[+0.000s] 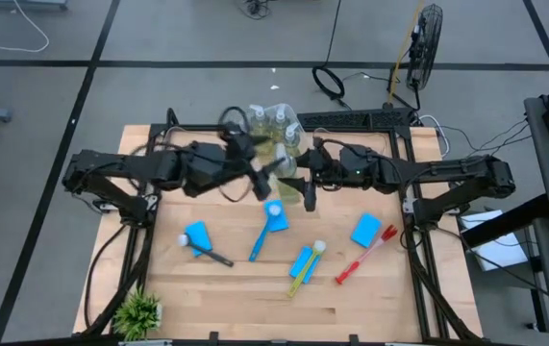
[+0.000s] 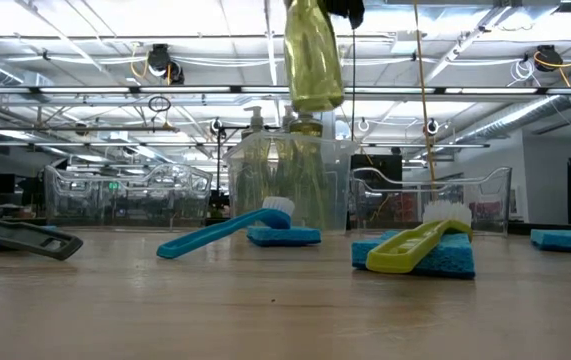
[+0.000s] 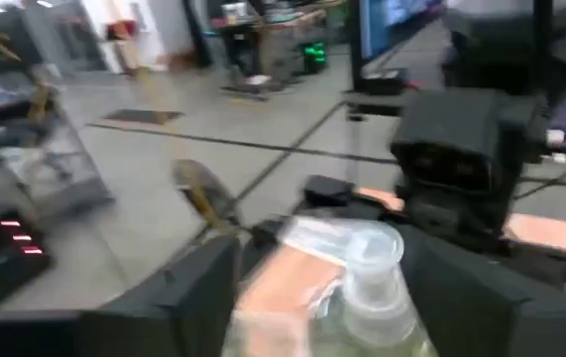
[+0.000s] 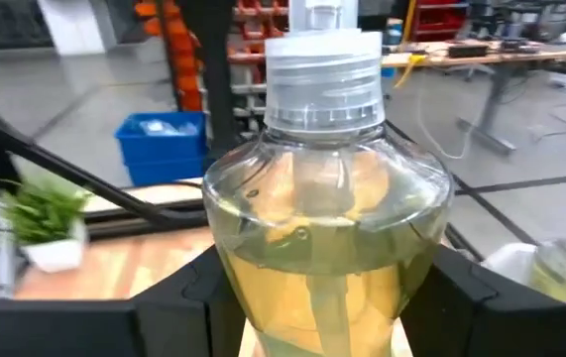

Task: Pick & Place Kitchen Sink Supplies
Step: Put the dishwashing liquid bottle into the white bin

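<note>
1. Overhead, both arms reaching inward above the middle of the table (image 1: 255, 298); right gripper (image 1: 291, 175) closed on a soap bottle (image 1: 281, 165), left gripper (image 1: 255, 171) just beside it, blurred. Three more pump bottles (image 1: 276, 123) clustered at the far edge. Nearer: blue sponges (image 1: 197, 234), blue brush (image 1: 266, 229), yellow-green brush (image 1: 307, 263), red brush (image 1: 362, 257), black brush (image 1: 213, 256); potted plant (image 1: 139, 312) at the near-left corner.
2. Low down, held bottle (image 2: 312, 55) hanging well above the wood; clear bin (image 2: 287, 183) behind.
3. From the left wrist, left fingers (image 3: 198, 288) standing apart either side of the bottle's cap (image 3: 367, 273); contact unclear.
4. From the right wrist, right fingers (image 4: 178, 297) pressed against both sides of the bottle (image 4: 327, 228).
</note>
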Controlling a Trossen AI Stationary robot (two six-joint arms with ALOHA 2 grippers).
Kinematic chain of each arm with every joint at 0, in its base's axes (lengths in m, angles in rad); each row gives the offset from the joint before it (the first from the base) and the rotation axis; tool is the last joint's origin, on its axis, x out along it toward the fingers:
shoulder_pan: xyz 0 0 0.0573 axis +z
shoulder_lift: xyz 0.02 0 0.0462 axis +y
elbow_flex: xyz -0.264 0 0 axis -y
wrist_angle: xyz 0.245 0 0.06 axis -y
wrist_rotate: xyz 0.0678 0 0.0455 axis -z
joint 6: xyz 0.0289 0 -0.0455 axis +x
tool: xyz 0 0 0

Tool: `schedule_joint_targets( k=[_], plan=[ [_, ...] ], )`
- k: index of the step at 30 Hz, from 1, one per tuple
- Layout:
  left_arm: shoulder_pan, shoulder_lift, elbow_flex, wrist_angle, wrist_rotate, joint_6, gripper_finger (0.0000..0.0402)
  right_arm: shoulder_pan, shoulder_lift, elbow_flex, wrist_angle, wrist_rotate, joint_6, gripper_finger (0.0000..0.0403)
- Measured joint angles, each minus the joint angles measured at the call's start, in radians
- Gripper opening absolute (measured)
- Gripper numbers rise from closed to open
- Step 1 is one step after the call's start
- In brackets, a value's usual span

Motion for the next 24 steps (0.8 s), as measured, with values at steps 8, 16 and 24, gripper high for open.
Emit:
schedule_joint_targets(
  k=[8,16,24],
  plan=[
    [-0.052,-0.109,0.002,-0.261,-0.293,0.025,0.0377,-0.017,0.032,0.002,0.297,0.153,-0.065,0.0192],
    [-0.057,-0.194,0.0,-0.654,-0.308,-0.213,0.0394,-0.017,0.195,0.002,0.559,0.355,-0.165,0.0192],
    [-0.054,-0.255,0.0,-0.89,-0.315,-0.388,0.0392,-0.024,0.363,0.057,0.698,0.59,-0.318,0.0192]
  ],
)
